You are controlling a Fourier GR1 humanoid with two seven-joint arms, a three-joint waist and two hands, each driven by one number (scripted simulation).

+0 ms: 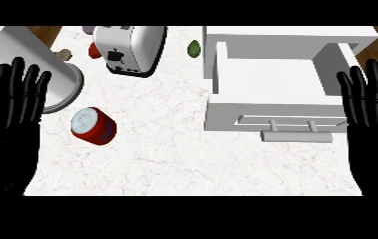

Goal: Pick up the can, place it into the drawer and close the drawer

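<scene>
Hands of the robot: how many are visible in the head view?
2. The left hand rests open at the left edge; the right hand rests open at the right edge, beside the drawer.

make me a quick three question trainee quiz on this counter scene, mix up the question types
1. True or false: the red cylindrical can already lies inside the open white drawer.
2. Which hand shows nearer the can? A) left hand B) right hand
3. Fill in: the shiny white toaster sits to the ____ of the small green fruit in the head view.

Key
1. False: the can rests on the white marble counter, left of the drawer.
2. A; both hands are open, fingers up, at the view's edges.
3. left
</scene>
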